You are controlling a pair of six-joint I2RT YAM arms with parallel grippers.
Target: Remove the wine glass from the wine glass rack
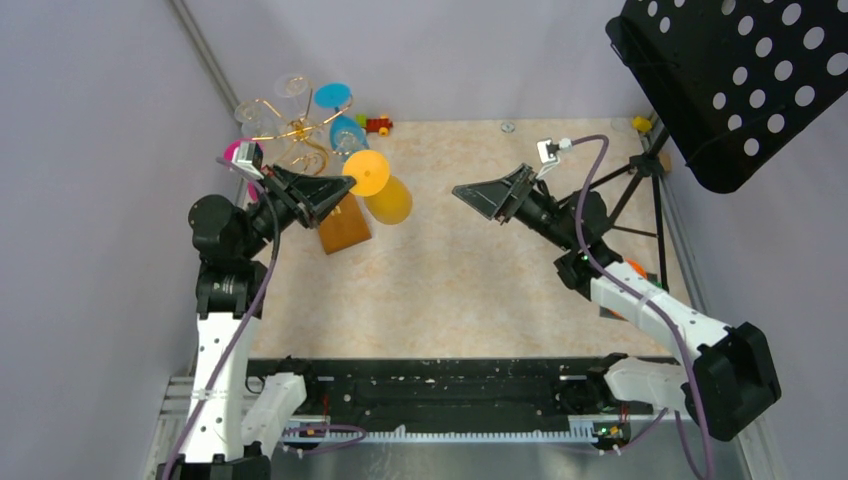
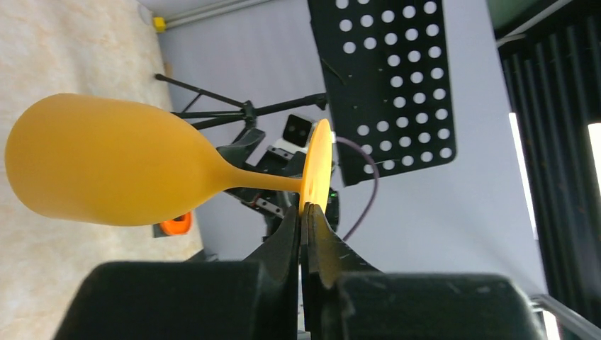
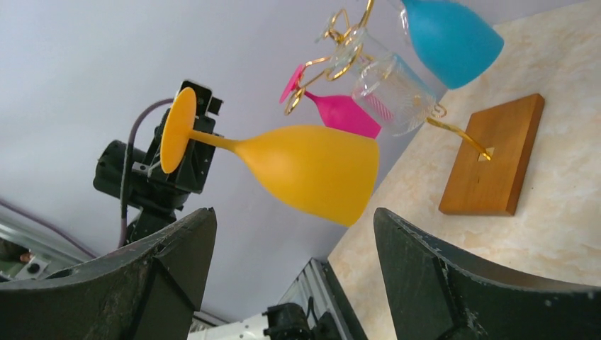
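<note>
Left gripper [image 2: 303, 219] clenched on the rim of the flat foot of the opaque orange wine glass [image 3: 312, 170]. Glass hung upside down in the air, clear of the gold wire rack with the brown wooden base [image 3: 496, 156] and just beside it. The foot pinch probably suited sliding it out of a curl. Right gripper [image 3: 292, 234] spread wide and empty, facing the bowl, seemingly set for a handover.

Rack carried more: a blue glass [image 3: 450, 32], a pink glass [image 3: 340, 113], at least two clear glasses, hung bowl-down. The clear ones looked empty; insides of the others not visible.
</note>
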